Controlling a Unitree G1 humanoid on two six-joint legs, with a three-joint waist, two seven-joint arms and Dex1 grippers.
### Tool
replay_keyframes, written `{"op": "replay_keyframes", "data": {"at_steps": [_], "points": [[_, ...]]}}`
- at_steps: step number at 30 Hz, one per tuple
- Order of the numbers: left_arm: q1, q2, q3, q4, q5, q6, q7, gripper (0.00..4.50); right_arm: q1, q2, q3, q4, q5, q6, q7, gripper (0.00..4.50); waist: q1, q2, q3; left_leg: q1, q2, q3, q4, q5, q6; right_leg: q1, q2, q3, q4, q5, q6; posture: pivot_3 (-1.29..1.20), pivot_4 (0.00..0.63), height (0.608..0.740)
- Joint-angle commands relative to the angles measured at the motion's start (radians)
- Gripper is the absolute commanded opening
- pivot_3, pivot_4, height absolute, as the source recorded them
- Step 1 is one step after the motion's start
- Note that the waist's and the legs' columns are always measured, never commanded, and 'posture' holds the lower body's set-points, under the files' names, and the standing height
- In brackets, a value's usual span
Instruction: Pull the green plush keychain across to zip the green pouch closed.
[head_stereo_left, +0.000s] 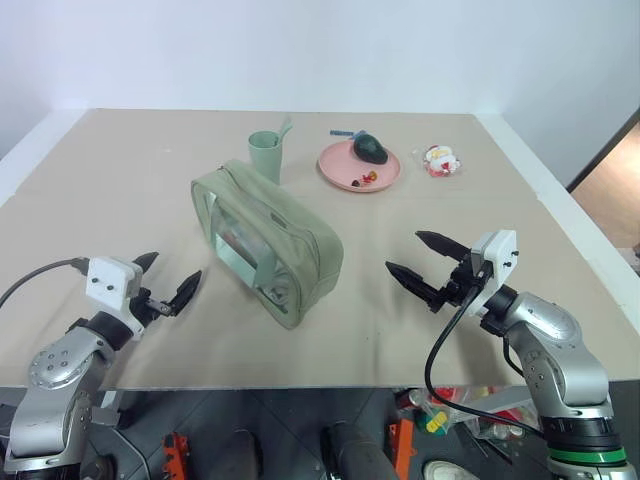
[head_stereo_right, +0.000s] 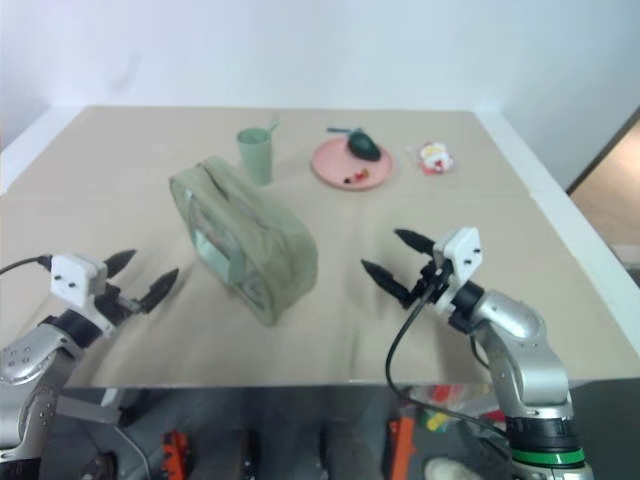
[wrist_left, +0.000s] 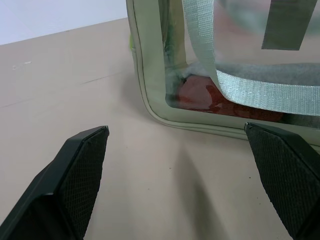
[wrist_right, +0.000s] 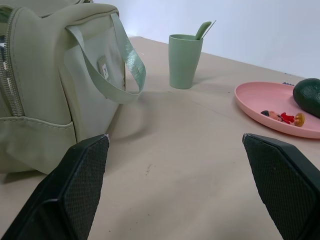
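Left gripper (head_stereo_left: 170, 281): nearest item on the left, hovering above the table (head_stereo_left: 120, 190), fingers spread wide, holding nothing. Points toward the near left end of the pouch, a clear gap between them.

Right gripper (head_stereo_left: 418, 257): near right, fingers likewise spread wide and empty, aimed leftward at the pouch's right side, apart from it.

Green pouch (head_stereo_left: 290, 240): sage-green boxy bag at table centre between the two grippers, lying diagonally from far left to near right. Clear window side faces the left gripper; a woven strap handle (wrist_left: 250, 90) crosses the window, and something reddish shows inside at the bottom. In the right wrist view, a second strap handle (wrist_right: 117, 65) loops off the fabric side and a zipper (wrist_right: 11, 82) runs down the end panel.

Green plush keychain (wrist_left: 131, 42): only a sliver of bright lime fuzz shows at the pouch's corner edge in the left wrist view; its exact seat on the zipper cannot be told.

Pale green cup (head_stereo_left: 265, 155): upright just behind the pouch's far end, a utensil standing in it.

Pink plate (head_stereo_left: 345, 172): right of the cup, carrying a dark green avocado-shaped item (head_stereo_left: 369, 149) and a small red-and-yellow trinket (head_stereo_left: 368, 177).

Small red-and-white packet (head_stereo_left: 440, 160): right of the plate, near the far right of the table.
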Motion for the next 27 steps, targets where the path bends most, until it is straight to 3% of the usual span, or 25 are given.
{"op": "replay_keyframes", "data": {"at_steps": [1,11,17,22,27], "points": [[0.011,0.001,0.016,-0.06,-0.013,-0.005,0.007,4.5,-0.022,-0.011,0.008,-0.018,-0.001,0.009,0.006,4.43,0.0,0.0,0.0,0.0,0.0,0.0,0.0,0.0,0.0,0.0,0.0,0.0,0.0,0.0,0.0,0.0,0.15,0.74],[0.042,0.029,0.023,-0.139,-0.141,0.039,-0.083,4.5,-0.024,-0.023,0.025,-0.034,0.008,0.031,0.046,4.43,0.0,0.0,0.0,0.0,0.0,0.0,0.0,0.0,0.0,0.0,0.0,0.0,0.0,0.0,0.0,0.0,0.15,0.74],[0.064,0.191,0.046,-0.286,-0.36,0.187,-0.252,4.5,-0.117,-0.09,0.02,-0.122,0.15,0.192,0.116,4.43,-0.002,0.001,0.002,-0.001,0.0,0.0,0.0,0.0,0.0,-0.002,0.0,0.0,0.0,0.0,0.0,0.0,0.15,0.74],[0.019,0.298,0.02,-0.344,-0.472,0.282,-0.317,4.5,-0.244,-0.024,0.099,-0.131,0.204,0.291,0.095,4.43,-0.004,0.002,0.002,0.0,0.001,0.0,0.0,0.0,0.0,-0.003,0.002,-0.001,0.0,0.0,-0.001,0.0,0.15,0.74],[-0.051,0.307,-0.063,-0.376,-0.471,0.318,-0.297,4.5,-0.32,0.054,0.177,-0.024,0.138,0.278,0.089,4.43,-0.003,0.003,0.003,-0.003,0.001,0.0,-0.001,0.0,0.0,-0.005,0.002,-0.001,0.0,0.0,-0.002,0.0,0.15,0.74]]}}
